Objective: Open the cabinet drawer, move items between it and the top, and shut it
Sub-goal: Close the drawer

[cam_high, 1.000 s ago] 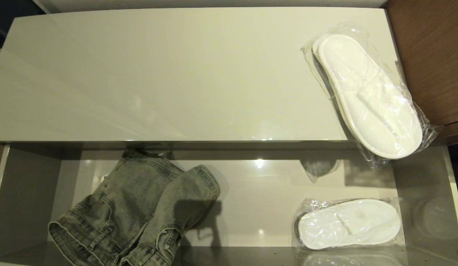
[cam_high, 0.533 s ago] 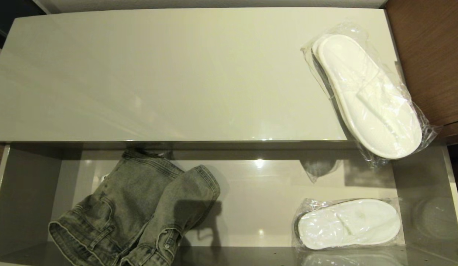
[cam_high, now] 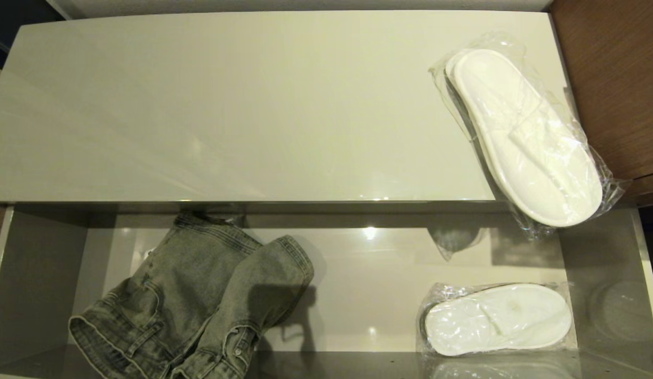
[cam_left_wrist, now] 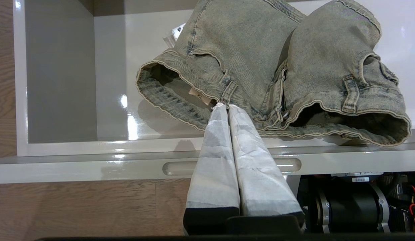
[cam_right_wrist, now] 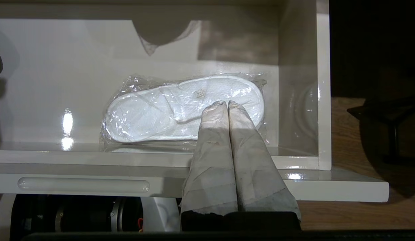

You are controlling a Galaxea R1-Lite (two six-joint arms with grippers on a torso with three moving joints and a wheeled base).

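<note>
- Presently, step in hand, by judgement: the wide, deep, pale grey cabinet drawer (cam_high: 358, 284) stood pulled open with goods in it, so a transfer to or from the long glossy cream-white top panel (cam_high: 226, 105) appeared due.
- Advice: part the fingers before descending; take the denim at its thick waistband, the wrapped slippers by the sole, not the loose film.
- Left gripper (cam_left_wrist: 224, 106): taped fingers pressed together, holding nothing, poised over the drawer's front edge before the denim.
- Right gripper (cam_right_wrist: 224, 103): likewise clenched and empty, over the drawer's front edge before the slipper pack.
- Drawer, left part: one folded faded grey-green denim garment (cam_high: 200, 300).
- Drawer, right part: one flat white slipper pack in clear plastic (cam_high: 497, 318).
- Top, right end: a second plastic-wrapped white slipper pack (cam_high: 526, 137), overhanging the front edge above the drawer.
</note>
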